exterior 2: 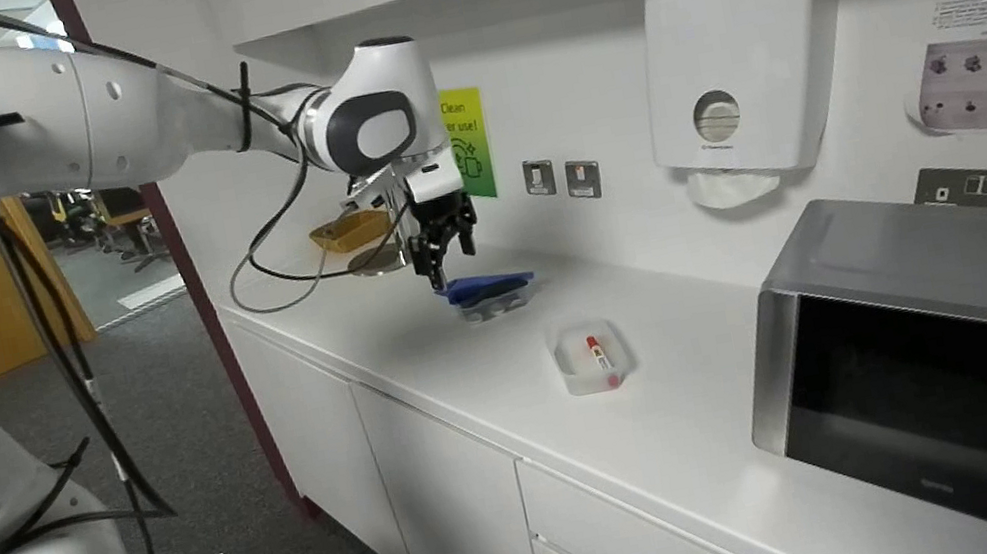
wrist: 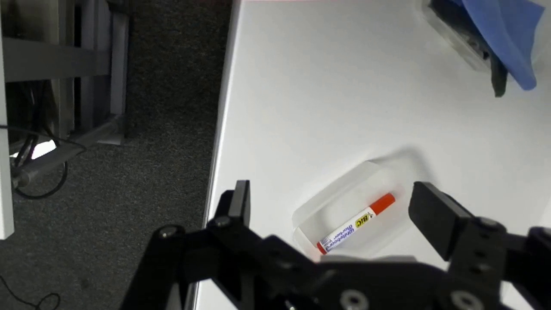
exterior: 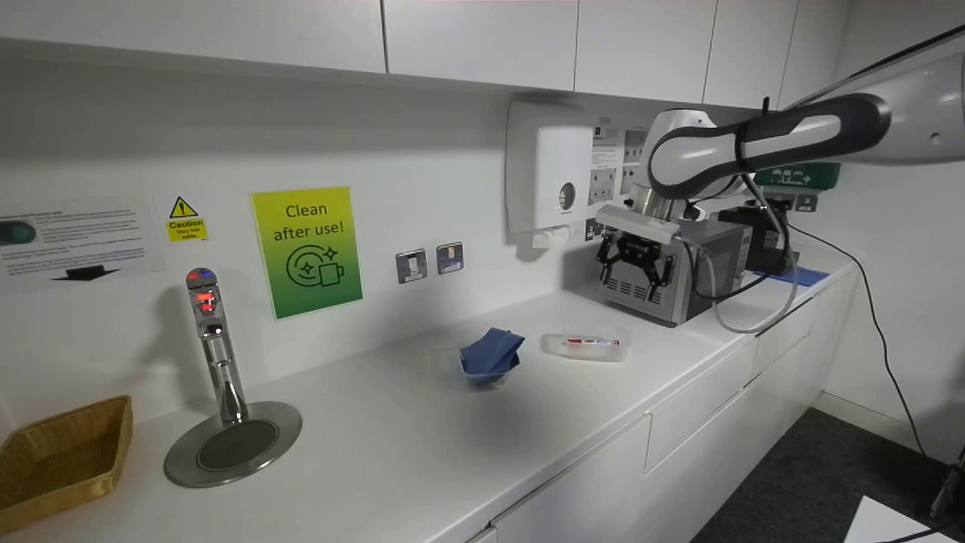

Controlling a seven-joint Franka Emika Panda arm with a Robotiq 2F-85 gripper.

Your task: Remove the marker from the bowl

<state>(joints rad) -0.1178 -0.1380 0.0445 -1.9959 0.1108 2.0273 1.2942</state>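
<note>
You're holding fingers point(wrist: 434, 219) wide & empty, well above bowl point(wrist: 333, 189) level.
Marker point(wrist: 356, 223) is lying in bowl, showing btwn fingers in wrist view, long axis slanting to your closing line; you're prob. needing a twist.

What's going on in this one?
A robot arm is working at a kitchen counter, apparently to take a red-and-white marker out of a clear container. Nothing is held yet: its gripper hangs open above the counter, and the marker lies untouched inside the container. Further along the counter, a blue item sits in another clear container.
</note>
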